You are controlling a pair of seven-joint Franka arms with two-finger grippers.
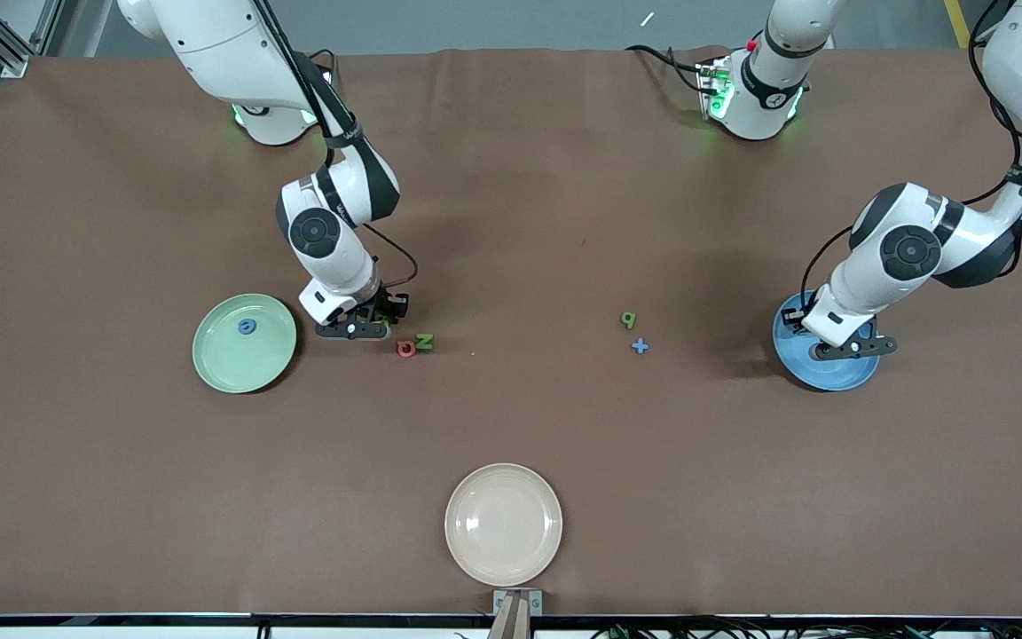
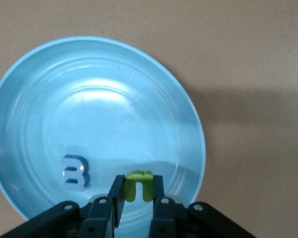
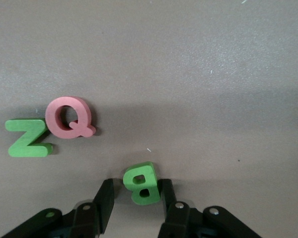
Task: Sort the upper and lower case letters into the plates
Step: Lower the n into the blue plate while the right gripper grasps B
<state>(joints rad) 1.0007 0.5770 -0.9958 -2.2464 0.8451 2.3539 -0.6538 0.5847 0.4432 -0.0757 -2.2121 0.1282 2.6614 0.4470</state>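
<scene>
Left gripper (image 2: 138,191) is clamped on a green letter n (image 2: 139,184) over the blue plate (image 2: 139,74). Right gripper (image 3: 134,196), fingers apart, straddles a green letter B (image 3: 140,182) on the bench (image 1: 511,222), beside the green plate (image 1: 214,359).

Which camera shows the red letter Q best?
The right wrist view: the red Q shows clearly in it, touching the green Z. The front view shows the Q only as a tiny red shape; the left wrist view misses it.

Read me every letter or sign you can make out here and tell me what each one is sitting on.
"Q": red letter, on the table.
"Z": green letter, beside it.
"B": green letter, between the right gripper fingers.
"B": blue letter, in the blue plate.
Arm lettering: too small to read.
</scene>
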